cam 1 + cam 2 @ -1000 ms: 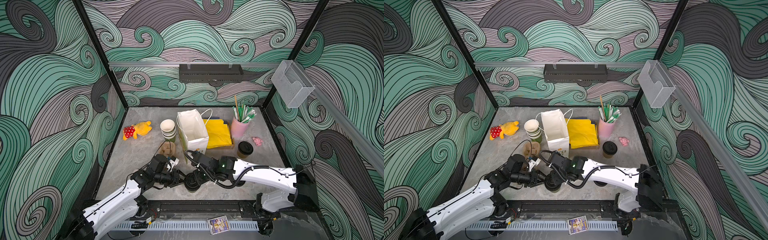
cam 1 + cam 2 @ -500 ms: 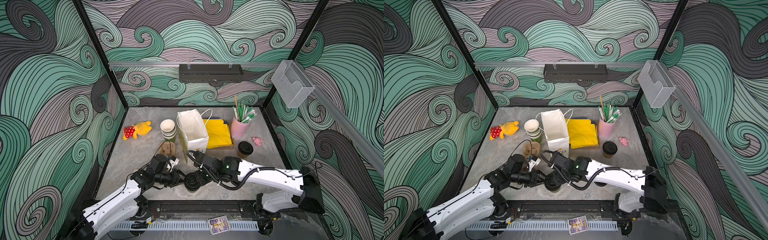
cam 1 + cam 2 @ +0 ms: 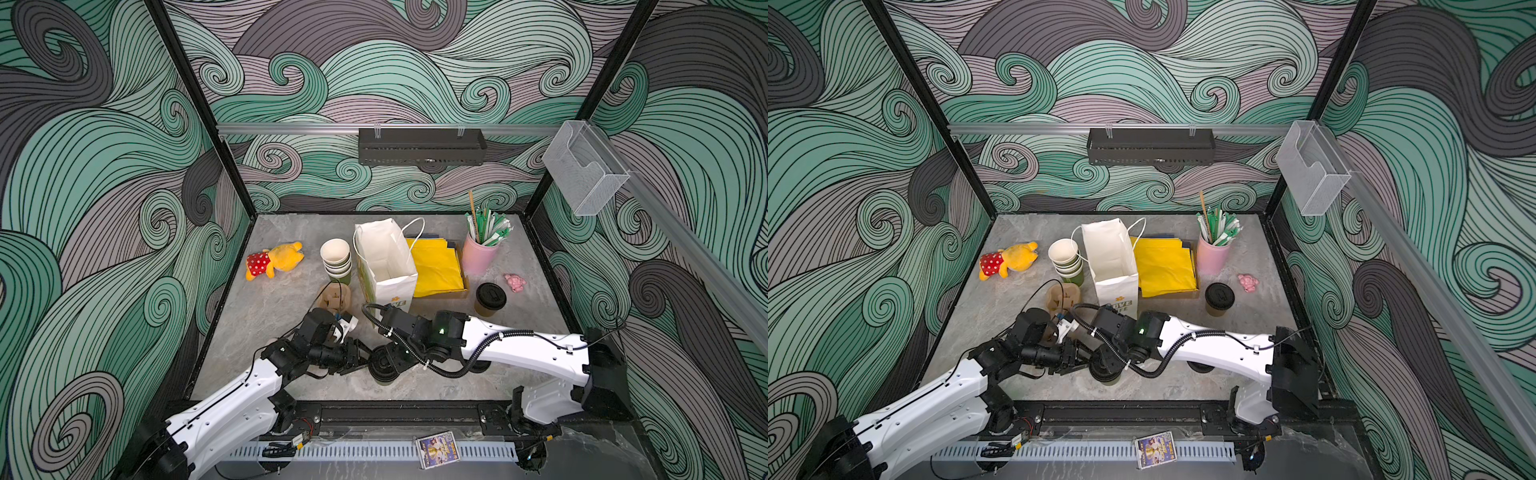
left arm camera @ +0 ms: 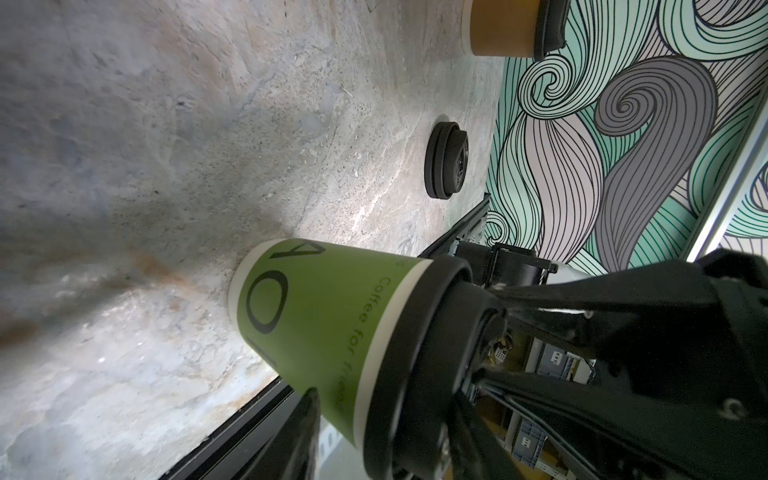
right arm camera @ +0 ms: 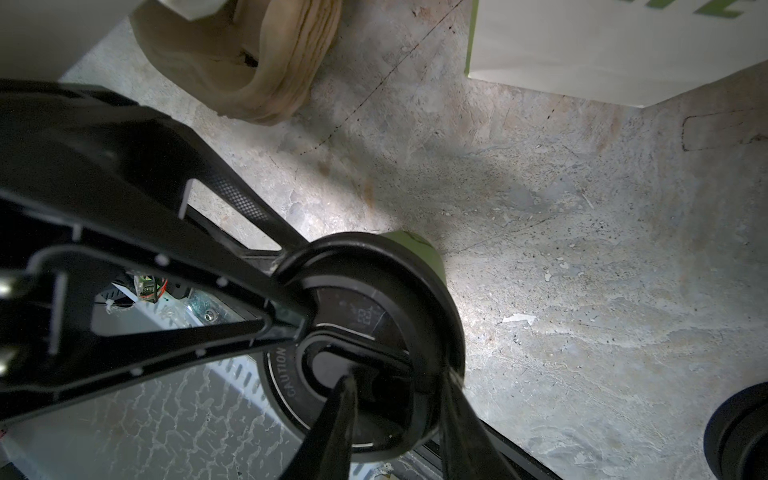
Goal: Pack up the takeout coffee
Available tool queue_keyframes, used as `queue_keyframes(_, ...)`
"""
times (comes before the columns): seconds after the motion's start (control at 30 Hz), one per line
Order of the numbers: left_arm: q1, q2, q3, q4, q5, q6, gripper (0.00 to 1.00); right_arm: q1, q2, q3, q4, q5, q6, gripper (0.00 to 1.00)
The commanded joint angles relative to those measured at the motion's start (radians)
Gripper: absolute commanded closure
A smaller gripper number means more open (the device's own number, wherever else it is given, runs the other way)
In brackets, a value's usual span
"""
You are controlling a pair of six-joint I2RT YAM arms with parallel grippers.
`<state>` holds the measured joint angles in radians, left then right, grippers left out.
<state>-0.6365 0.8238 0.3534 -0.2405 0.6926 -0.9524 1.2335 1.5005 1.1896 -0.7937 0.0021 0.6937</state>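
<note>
A green takeout coffee cup [image 4: 307,316] with a black sip lid [image 5: 374,299] stands near the table's front edge [image 3: 384,368]. My left gripper [image 3: 360,356] is part open astride the lid's rim from the left side; one finger [image 4: 297,432] rests against the cup wall. My right gripper [image 5: 399,399] comes down from above. One of its fingers lies in the lid's recess and the other outside the rim, so it is shut on the lid's edge. A second takeout coffee, tan-brown with a black lid [image 3: 490,299], stands alone to the right of the bag, also in a top view [image 3: 1219,299].
An open white paper bag [image 3: 386,266] stands mid-table. Around it are nested lidless cups [image 3: 336,259], a pulp cup carrier [image 3: 334,295], yellow napkins [image 3: 436,268], a pink straw holder [image 3: 480,255], a plush toy [image 3: 274,262] and a pink trinket [image 3: 515,282]. A loose black lid [image 4: 446,166] lies near the front right.
The right arm has shifted a little over the green cup's lid. The left gripper and the cup have stayed where they were.
</note>
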Motion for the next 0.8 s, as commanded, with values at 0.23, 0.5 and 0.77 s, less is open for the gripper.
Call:
queue_keyframes(0.23, -0.008, 0.023, 0.009, -0.081, -0.03, 0.019, 0.52, 0.011, 0.07, 0.025, -0.126, 0.052, 0.001, 0.69)
queue_keyframes(0.5, -0.008, 0.021, 0.01, -0.085, -0.033, 0.022, 0.52, 0.018, 0.095, 0.032, -0.134, 0.047, -0.009, 0.69)
queue_keyframes(0.77, -0.008, 0.021, 0.009, -0.083, -0.03, 0.021, 0.52, 0.038, -0.136, -0.051, 0.09, 0.065, -0.04, 0.56)
